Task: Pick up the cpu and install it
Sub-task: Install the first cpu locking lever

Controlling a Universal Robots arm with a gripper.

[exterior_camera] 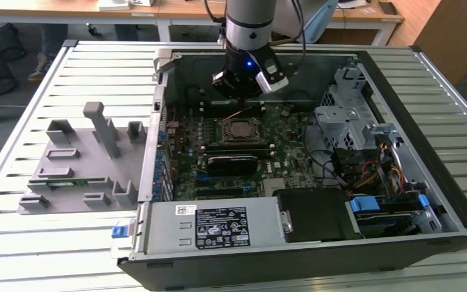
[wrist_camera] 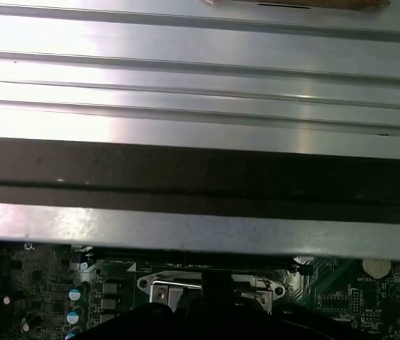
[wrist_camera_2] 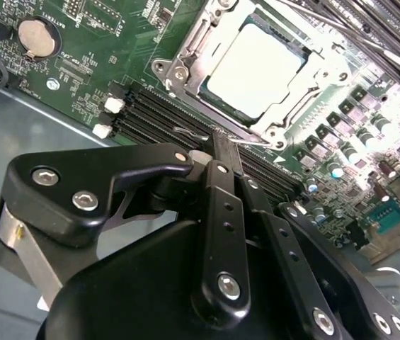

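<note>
The cpu (wrist_camera_2: 255,65), a flat square chip with a silver-white top, lies inside the socket's metal frame (wrist_camera_2: 175,71) on the green motherboard. In the exterior view the socket (exterior_camera: 238,129) sits in the middle of the board inside the open computer case. My gripper (wrist_camera_2: 221,142) hovers just off the socket's edge, over the black memory slots, its two black fingers closed together with nothing between them. From the exterior view the gripper (exterior_camera: 243,92) hangs above the board behind the socket. The first wrist view catches the socket frame (wrist_camera: 158,285) past the dark gripper body.
The case (exterior_camera: 428,79) lies open on a slatted metal table (exterior_camera: 47,249). A grey fixture (exterior_camera: 79,164) holding a green memory stick (exterior_camera: 67,181) stands on the exterior view's left. Power supply (exterior_camera: 217,225), drive cage (exterior_camera: 351,118) and cables (exterior_camera: 363,167) crowd the case.
</note>
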